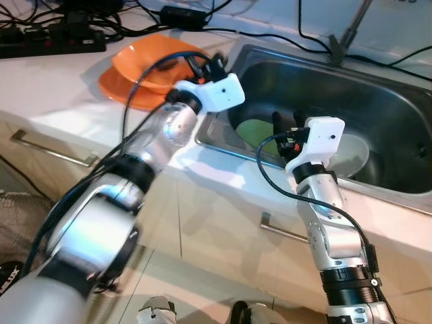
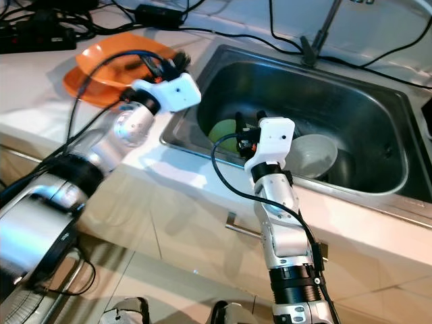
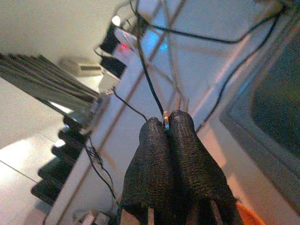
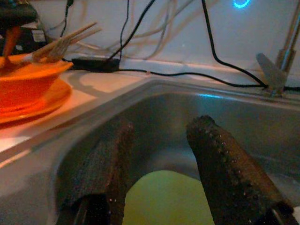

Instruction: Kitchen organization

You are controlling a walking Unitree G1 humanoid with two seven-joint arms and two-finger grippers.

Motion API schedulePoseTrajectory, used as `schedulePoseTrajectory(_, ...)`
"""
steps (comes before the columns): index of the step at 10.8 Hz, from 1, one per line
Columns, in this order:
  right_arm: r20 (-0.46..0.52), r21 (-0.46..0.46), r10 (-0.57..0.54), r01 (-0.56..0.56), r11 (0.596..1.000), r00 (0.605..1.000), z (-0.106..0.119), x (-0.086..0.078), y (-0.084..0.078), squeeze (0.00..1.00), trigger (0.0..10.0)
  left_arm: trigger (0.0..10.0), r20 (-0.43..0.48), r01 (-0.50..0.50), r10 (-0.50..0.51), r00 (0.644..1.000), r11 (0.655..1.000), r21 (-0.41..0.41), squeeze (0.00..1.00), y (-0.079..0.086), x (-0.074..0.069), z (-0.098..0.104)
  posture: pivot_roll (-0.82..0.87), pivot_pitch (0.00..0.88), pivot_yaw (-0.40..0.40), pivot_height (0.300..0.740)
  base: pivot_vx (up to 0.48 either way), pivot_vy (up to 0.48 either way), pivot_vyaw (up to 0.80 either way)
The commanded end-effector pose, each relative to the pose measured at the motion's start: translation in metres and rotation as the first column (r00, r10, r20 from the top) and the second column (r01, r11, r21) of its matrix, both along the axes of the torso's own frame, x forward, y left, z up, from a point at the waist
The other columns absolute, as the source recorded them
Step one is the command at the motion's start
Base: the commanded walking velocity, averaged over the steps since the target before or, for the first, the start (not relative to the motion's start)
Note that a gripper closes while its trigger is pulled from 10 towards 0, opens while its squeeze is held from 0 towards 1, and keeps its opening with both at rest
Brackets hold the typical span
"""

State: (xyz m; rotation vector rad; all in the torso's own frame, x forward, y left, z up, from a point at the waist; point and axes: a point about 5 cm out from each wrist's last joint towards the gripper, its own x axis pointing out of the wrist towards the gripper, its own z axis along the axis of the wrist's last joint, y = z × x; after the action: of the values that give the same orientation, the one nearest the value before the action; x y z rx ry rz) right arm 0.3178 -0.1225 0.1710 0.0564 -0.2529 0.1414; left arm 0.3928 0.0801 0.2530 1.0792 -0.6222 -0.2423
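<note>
Where the cabinet front drops below the counter, with a bar handle on it, the robot's two silver arms rise toward the worktop. The right gripper hangs just over the near rim of the steel sink, its two black fingers spread apart with nothing between them, pointing roughly level across the basin. Directly beneath it, on the sink floor, lies a green plate, and just beside that, toward the robot's right, sits a pale bowl. The left gripper is over the counter at the sink's left edge, above the orange dishes; its fingers are pressed together, and a thin metallic sliver shows pinched at their tips, though what it is cannot be made out. On the counter left of the sink stands an orange bowl stacked on an orange plate; in the right wrist view, pale chopsticks rest across the bowl's rim. Farther back, black cables trail over the counter behind the sink, a power strip lies at the far left, a black adapter sits near the wall, and the faucet rises from the sink's back edge.
</note>
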Motion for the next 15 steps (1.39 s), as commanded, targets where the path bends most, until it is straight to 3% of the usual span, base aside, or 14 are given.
schedulePoseTrajectory(1, 0.005, 0.007, -0.002, 0.002, 1.0, 1.0, 0.003, 0.001, 0.0, 0.0, 10.0, 0.0, 0.047, 0.05, -0.049, 0.998, 0.999, -0.014, 0.0, -0.007, -0.009, 0.013, 0.08, 0.116, -0.058, 0.74, 0.0, 0.0, 0.0)
schedulePoseTrajectory(2, 0.005, 0.008, 0.001, -0.001, 1.0, 1.0, 0.003, 0.001, 0.001, 0.0, 10.0, 6.4, 0.061, 0.055, -0.055, 0.997, 0.998, -0.011, 0.0, -0.008, -0.015, 0.015, 0.08, 0.116, -0.059, 0.74, 0.0, 0.0, 0.0)
schedulePoseTrajectory(3, 0.006, 0.011, 0.005, -0.005, 1.0, 1.0, 0.004, 0.003, 0.003, 0.0, 10.0, 10.0, 0.064, 0.035, -0.036, 0.997, 0.999, 0.02, 0.0, -0.003, -0.023, 0.017, 0.09, 0.111, -0.06, 0.74, 0.0, 0.0, 0.0)
schedulePoseTrajectory(5, 0.01, 0.014, 0.012, -0.012, 1.0, 1.0, 0.005, 0.005, 0.004, 0.0, 10.0, 10.0, 0.035, 0.017, -0.016, 0.999, 0.999, -0.034, 0.0, 0.007, -0.038, 0.023, 0.1, 0.107, -0.064, 0.74, 0.0, 0.0, 0.0)
schedulePoseTrajectory(7, 0.012, 0.015, 0.017, -0.018, 1.0, 1.0, 0.006, 0.007, 0.006, 0.0, 10.0, 10.0, 0.054, 0.073, -0.061, 0.997, 0.967, -0.245, 0.0, 0.008, -0.047, 0.04, 0.1, 0.098, -0.067, 0.74, 0.0, 0.0, 0.0)
schedulePoseTrajectory(8, 0.023, 0.02, 0.022, -0.022, 1.0, 1.0, 0.008, 0.008, 0.007, 0.0, 10.0, 10.0, 0.171, 0.233, -0.173, 0.97, 0.862, -0.45, 0.0, 0.008, -0.062, 0.074, 0.1, 0.089, -0.067, 0.74, 0.0, 0.0, 0.0)
schedulePoseTrajectory(9, 0.028, 0.022, 0.024, -0.024, 0.999, 0.999, 0.008, 0.009, 0.008, 0.0, 10.0, 10.0, 0.223, 0.346, -0.265, 0.938, 0.758, -0.552, 0.0, 0.006, -0.072, 0.089, 0.1, 0.087, -0.064, 0.74, 0.0, 0.0, 0.0)
schedulePoseTrajectory(10, 0.035, 0.024, 0.026, -0.027, 0.999, 0.999, 0.01, 0.009, 0.009, 0.0, 10.0, 10.0, 0.209, 0.416, -0.385, 0.899, 0.597, -0.686, 0.0, 0.001, -0.076, 0.095, 0.1, 0.082, -0.061, 0.74, 0.0, 0.0, 0.0)
schedulePoseTrajectory(11, 0.055, 0.027, 0.033, -0.034, 0.999, 0.998, 0.014, 0.009, 0.01, 0.0, 10.0, 10.0, 0.169, 0.416, -0.558, 0.813, 0.352, -0.838, 0.0, -0.005, -0.075, 0.087, 0.09, 0.08, -0.06, 0.74, 0.0, 0.0, 0.0)
schedulePoseTrajectory(12, 0.07, 0.03, 0.053, -0.055, 0.998, 0.996, 0.017, 0.009, 0.01, 0.13, 10.0, 10.0, 0.148, 0.388, -0.614, 0.775, 0.278, -0.879, 0.0, -0.005, -0.075, 0.079, 0.09, 0.08, -0.058, 0.74, 0.0, 0.0, 0.0)
schedulePoseTrajectory(13, 0.082, 0.031, 0.073, -0.076, 0.997, 0.994, 0.02, 0.009, 0.011, 0.99, 10.0, 10.0, 0.128, 0.362, -0.641, 0.756, 0.248, -0.899, 0.0, -0.005, -0.073, 0.073, 0.09, 0.079, -0.058, 0.74, 0.0, 0.0, 0.0)
schedulePoseTrajectory(14, 0.11, 0.019, 0.111, -0.114, 0.993, 0.988, 0.026, 0.008, 0.012, 1.0, 10.0, 10.0, 0.075, 0.311, -0.697, 0.714, 0.22, -0.925, 0.0, -0.008, -0.071, 0.059, 0.09, 0.076, -0.056, 0.74, 0.0, 0.0, 0.0)
schedulePoseTrajectory(15, 0.139, 0.0, 0.168, -0.17, 0.985, 0.976, 0.033, 0.006, 0.015, 1.0, 10.0, 10.0, 0.02, 0.276, -0.715, 0.699, 0.244, -0.93, 0.0, -0.011, -0.068, 0.046, 0.08, 0.071, -0.053, 0.74, 0.0, 0.0, 0.0)
